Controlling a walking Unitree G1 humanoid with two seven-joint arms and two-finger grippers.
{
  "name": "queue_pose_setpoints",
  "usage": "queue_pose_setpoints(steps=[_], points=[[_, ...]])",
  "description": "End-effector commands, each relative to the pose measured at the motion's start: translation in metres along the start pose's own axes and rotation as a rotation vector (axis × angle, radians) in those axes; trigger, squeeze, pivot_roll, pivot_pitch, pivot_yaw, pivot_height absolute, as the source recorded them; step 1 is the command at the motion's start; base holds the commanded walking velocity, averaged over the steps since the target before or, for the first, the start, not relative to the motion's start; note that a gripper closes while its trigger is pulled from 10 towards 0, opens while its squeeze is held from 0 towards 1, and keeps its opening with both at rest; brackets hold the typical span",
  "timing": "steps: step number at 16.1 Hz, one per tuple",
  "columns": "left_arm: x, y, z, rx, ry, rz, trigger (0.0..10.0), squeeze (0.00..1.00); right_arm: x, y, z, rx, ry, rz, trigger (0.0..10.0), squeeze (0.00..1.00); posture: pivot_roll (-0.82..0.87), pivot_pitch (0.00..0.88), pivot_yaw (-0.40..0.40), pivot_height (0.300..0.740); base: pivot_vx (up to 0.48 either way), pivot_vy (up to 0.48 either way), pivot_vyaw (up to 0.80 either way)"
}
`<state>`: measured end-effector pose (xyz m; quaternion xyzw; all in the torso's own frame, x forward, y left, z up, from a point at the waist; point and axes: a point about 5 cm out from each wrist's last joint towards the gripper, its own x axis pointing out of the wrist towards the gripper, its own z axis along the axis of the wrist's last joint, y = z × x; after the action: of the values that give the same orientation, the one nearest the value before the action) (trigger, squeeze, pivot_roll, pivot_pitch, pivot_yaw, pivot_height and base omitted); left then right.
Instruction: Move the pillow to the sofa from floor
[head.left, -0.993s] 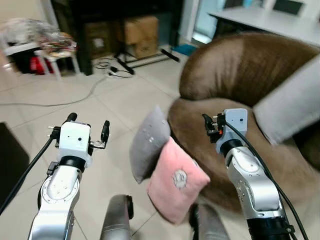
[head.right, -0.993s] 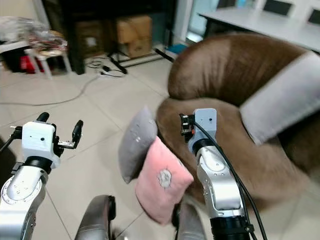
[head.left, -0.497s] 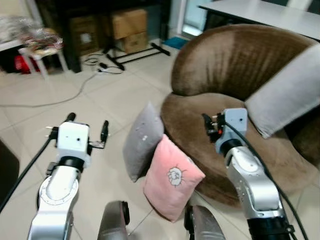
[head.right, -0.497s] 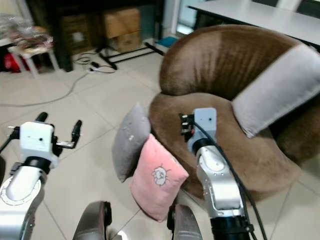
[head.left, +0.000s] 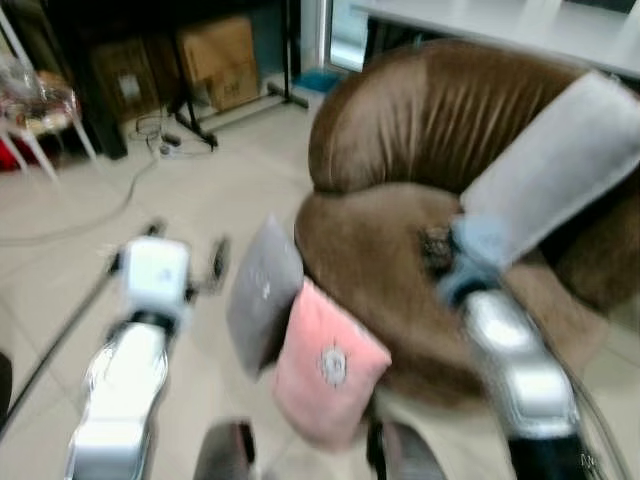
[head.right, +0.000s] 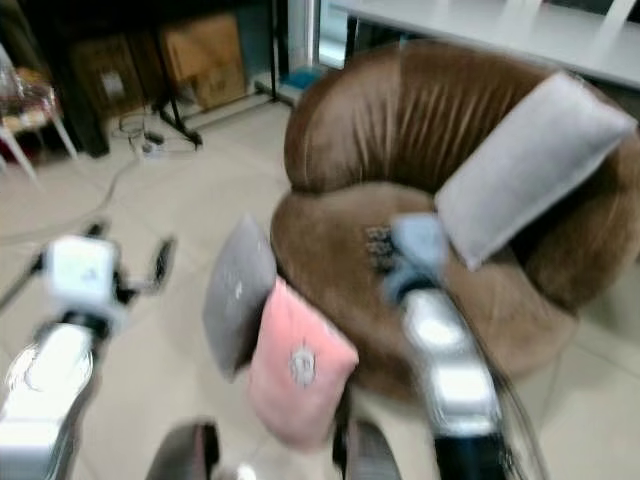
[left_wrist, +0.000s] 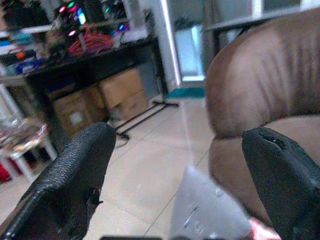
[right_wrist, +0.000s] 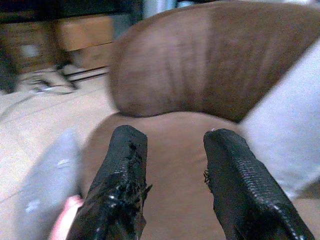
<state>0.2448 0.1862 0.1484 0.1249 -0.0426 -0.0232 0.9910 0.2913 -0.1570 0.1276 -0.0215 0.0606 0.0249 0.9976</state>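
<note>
Tiled floor (head.left: 150, 210): pink pillow (head.left: 325, 362) and grey pillow (head.left: 260, 290) propped against brown sofa (head.left: 420, 150). Left claw (left_wrist: 180, 175) and right claw (right_wrist: 170, 175) both spread, empty, raised for reaching.

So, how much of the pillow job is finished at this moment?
Nothing is moved yet: the pink pillow and the grey pillow lean on the floor against the brown sofa. The left gripper and the right gripper are open, holding nothing. Picking up and placing remain.

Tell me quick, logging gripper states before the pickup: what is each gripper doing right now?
Left gripper: open, holding nothing.
Right gripper: open, holding nothing, above the sofa seat.
</note>
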Motion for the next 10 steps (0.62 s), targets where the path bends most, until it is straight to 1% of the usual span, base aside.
queue_pose_setpoints(steps=[1,10], points=[[-0.0022,0.0078,-0.0046,0.012,0.024,0.020,10.0,0.00,0.0023,0.0138,0.0045,0.014,-0.015,0.048,10.0,0.00,-0.07,0.000,-0.032,0.611,0.255,0.000,0.00],[-0.0017,0.0078,-0.0048,0.008,0.026,0.022,10.0,0.00,0.0030,0.0139,0.0048,0.010,-0.017,0.045,10.0,0.00,-0.07,0.000,-0.031,0.611,0.255,0.000,0.00]])
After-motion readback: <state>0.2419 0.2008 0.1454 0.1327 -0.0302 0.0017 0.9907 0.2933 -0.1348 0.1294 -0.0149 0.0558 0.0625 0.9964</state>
